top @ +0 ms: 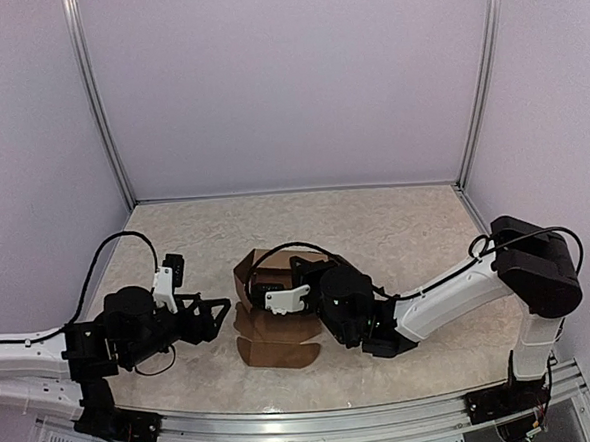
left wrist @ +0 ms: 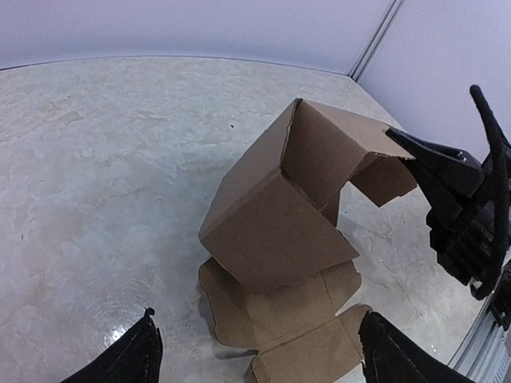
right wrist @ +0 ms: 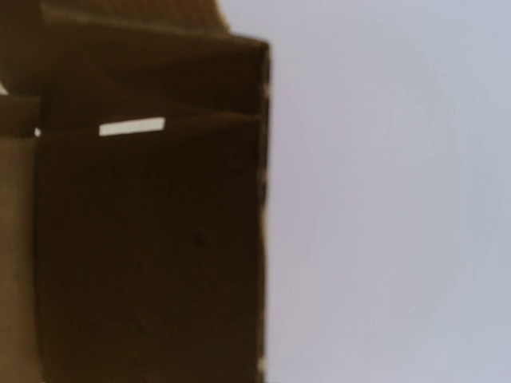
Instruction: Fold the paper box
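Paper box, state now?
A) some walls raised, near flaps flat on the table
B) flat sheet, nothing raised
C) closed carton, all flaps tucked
A: in the left wrist view the paper box has walls standing up, while its near flaps lie flat on the table.

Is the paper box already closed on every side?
No, the paper box has several flaps lying flat on the table, and its raised part is open on one side.

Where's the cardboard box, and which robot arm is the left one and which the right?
box [left wrist: 271,231]: left wrist view, on its big front panel.
left arm [top: 131,329]: top view, on its black wrist.
right arm [top: 450,300]: top view, on its white forearm.
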{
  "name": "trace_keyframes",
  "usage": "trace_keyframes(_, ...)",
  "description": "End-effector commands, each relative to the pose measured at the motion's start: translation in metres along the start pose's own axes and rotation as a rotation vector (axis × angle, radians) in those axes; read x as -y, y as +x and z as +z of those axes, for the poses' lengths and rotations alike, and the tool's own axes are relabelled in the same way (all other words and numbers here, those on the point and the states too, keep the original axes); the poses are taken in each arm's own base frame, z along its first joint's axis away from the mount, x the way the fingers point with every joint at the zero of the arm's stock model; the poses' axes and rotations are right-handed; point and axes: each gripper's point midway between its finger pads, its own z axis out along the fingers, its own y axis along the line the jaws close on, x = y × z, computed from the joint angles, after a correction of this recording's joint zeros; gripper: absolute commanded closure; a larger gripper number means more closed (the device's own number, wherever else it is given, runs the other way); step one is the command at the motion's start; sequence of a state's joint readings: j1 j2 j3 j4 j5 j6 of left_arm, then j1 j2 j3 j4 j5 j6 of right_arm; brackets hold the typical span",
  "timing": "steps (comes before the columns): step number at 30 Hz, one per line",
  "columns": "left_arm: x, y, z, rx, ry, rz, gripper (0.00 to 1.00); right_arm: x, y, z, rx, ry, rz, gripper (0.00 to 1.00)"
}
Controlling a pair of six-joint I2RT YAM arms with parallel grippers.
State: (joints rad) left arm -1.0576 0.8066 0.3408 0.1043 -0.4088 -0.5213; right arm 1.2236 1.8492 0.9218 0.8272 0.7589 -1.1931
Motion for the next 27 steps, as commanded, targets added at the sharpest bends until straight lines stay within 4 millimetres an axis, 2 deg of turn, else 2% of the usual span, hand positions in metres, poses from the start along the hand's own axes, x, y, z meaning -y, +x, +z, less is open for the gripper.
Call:
trace_keyframes(1, -0.009, 0.001, 0.009, -0.002, -0.027, 0.012, 0.16, 0.003, -0.005, 0.008, 0.036, 0.072, -0.059, 1.0)
trace_keyframes(8, -0.032, -0.01, 0.019, 0.007, -0.103, 0.005, 0.16, -0.027, -0.002, 0.018, 0.03, -0.012, -0.102, 1.0)
trace_keyframes(15, -0.034, -0.006, 0.029, -0.017, -0.101, 0.01, 0.15, -0.052, 0.012, 0.03, -0.018, -0.073, -0.119, 1.0)
trace_keyframes(20, -0.035, -0.003, 0.038, -0.039, -0.104, 0.032, 0.16, -0.062, 0.017, 0.034, -0.025, -0.096, -0.115, 1.0)
trace_keyframes(27, -0.039, 0.004, 0.058, -0.077, -0.093, 0.028, 0.16, -0.066, 0.02, 0.034, -0.022, -0.111, -0.102, 1.0)
